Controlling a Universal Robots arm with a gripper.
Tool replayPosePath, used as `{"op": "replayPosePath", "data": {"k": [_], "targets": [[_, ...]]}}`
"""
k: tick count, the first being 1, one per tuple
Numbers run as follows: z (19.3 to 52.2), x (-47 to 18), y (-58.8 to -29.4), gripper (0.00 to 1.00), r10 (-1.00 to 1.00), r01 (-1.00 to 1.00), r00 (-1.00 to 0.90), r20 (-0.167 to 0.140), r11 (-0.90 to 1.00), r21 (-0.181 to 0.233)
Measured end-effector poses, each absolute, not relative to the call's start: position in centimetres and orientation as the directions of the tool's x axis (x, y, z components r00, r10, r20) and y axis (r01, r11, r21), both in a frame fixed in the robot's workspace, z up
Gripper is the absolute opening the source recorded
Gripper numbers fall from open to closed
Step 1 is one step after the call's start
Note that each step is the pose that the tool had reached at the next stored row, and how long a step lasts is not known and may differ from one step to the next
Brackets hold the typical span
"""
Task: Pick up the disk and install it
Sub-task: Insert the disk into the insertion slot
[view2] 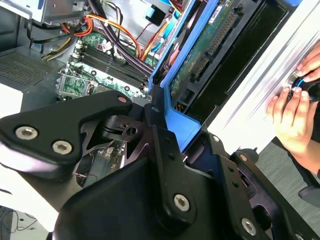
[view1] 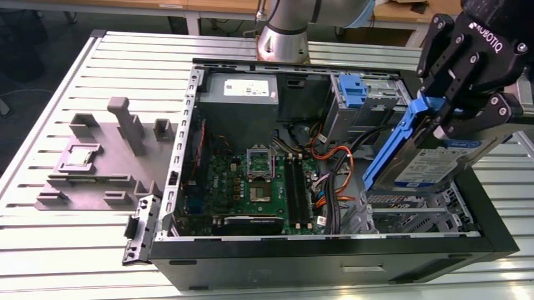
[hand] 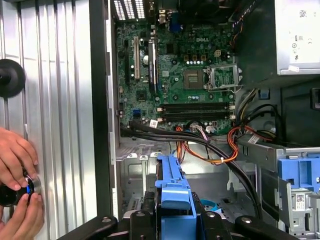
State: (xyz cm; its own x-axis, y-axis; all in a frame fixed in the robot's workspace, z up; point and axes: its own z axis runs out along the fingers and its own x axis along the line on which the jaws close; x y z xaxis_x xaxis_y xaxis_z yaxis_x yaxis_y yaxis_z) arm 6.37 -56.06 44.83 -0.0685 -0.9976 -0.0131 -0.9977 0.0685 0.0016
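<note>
My gripper (view1: 444,119) is shut on the disk (view1: 429,165), a silver-grey drive with a white-and-blue label in a blue plastic carrier (view1: 392,147). The disk hangs tilted, its lower end over the metal drive bay (view1: 409,215) at the exterior view's right of the open computer case (view1: 334,250). In the second wrist view the black fingers (view2: 159,135) clamp the blue carrier (view2: 177,125), and the disk's green underside (view2: 210,45) runs away from them. The carrier's edge (hand: 172,192) also stands between the fingers in the first wrist view.
A bare blue bracket (view1: 354,94) sits on the drive cage at the case's back. Orange and black cables (view1: 334,172) cross beside the motherboard (view1: 259,187). A grey fixture block (view1: 100,156) lies on the slatted table. A person's hands (hand: 17,200) rest on the table beside the case.
</note>
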Motion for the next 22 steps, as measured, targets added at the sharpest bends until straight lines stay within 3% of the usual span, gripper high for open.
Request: {"op": "replayPosePath", "data": {"k": [22], "targets": [[44.04, 6.98, -56.61, 0.37, -0.998, -0.998, -0.065, -0.013, 0.065, 0.002]]}}
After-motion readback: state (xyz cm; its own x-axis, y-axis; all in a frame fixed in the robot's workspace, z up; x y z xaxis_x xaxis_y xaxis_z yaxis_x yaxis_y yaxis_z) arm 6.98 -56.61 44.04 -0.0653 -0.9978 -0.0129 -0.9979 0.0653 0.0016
